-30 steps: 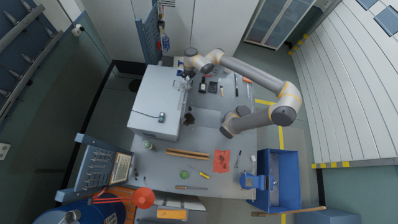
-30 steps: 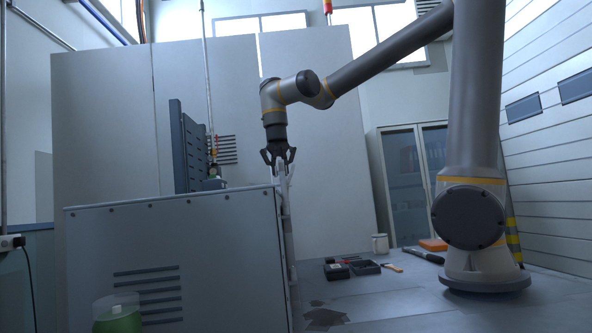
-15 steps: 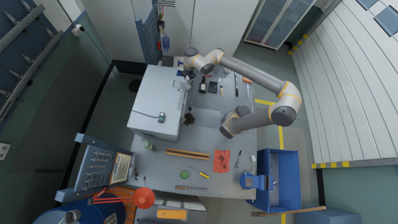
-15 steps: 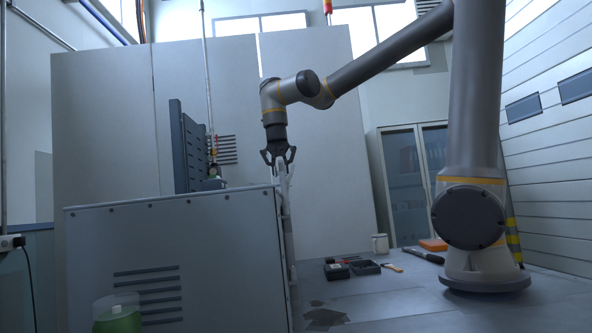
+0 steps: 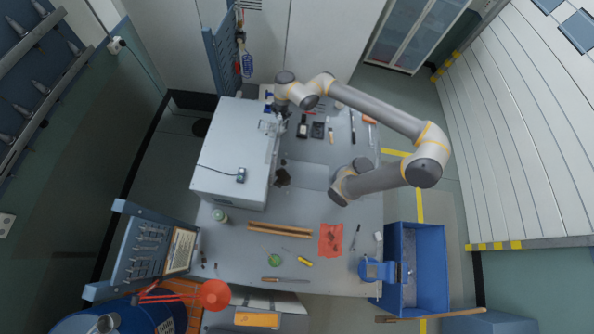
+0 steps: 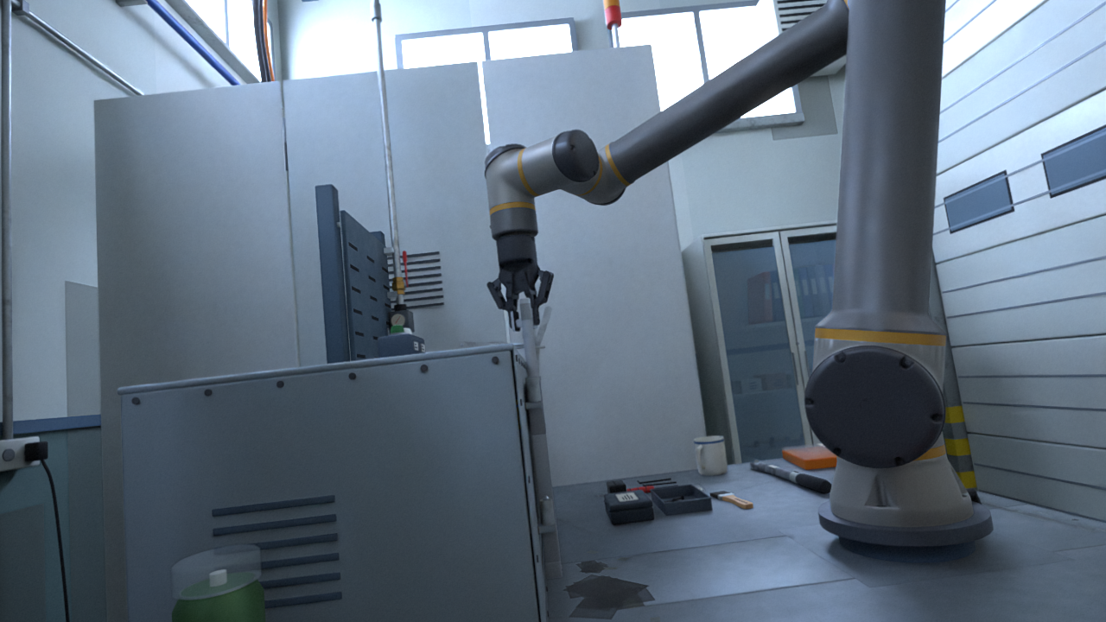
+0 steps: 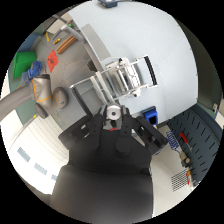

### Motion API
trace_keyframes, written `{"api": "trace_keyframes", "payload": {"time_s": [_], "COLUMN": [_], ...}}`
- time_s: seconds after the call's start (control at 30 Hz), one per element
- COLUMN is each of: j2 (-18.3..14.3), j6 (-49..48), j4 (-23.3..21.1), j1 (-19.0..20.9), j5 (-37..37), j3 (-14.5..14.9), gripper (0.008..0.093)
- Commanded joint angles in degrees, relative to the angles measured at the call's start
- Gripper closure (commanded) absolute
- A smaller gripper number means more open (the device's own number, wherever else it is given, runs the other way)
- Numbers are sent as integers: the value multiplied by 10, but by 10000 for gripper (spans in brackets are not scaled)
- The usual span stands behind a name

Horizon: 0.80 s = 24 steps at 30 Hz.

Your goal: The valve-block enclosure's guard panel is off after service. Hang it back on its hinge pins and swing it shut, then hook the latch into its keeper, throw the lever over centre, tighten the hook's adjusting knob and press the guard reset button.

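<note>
The guard panel (image 6: pixel 535 433) hangs edge-on against the right side of the grey valve-block enclosure (image 5: pixel 234 148), closed flat on that face. The pale latch assembly (image 7: pixel 124 78) lies across the enclosure's top edge near the far corner, with its hook frame and dark bar reaching over the top. My gripper (image 7: pixel 113 113) points straight down over the latch's raised end (image 6: pixel 529 313), and its fingers are closed on the round silver knob (image 7: pixel 113 112) there. The small reset button box (image 5: pixel 241 174) sits on the enclosure's top nearer the front, with a black cable running left.
The grey workbench (image 5: pixel 297 232) carries small trays and hand tools (image 5: pixel 320 129) to the right of the enclosure, and wooden strips (image 5: pixel 280 229), a red rag (image 5: pixel 330 240) and screwdrivers in front. A blue vise (image 5: pixel 378 271) and blue bin (image 5: pixel 420 266) stand at the right front. A pegboard (image 6: pixel 356 278) rises behind the enclosure.
</note>
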State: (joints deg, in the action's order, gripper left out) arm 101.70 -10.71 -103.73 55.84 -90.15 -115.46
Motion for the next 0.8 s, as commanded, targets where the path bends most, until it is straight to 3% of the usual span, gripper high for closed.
{"api": "trace_keyframes", "payload": {"time_s": [0.0,0.77], "j2": [0,0], "j6": [10,235], "j4": [-1,-1], "j1": [0,0], "j5": [2,2], "j3": [1,1], "gripper": [934,934]}}
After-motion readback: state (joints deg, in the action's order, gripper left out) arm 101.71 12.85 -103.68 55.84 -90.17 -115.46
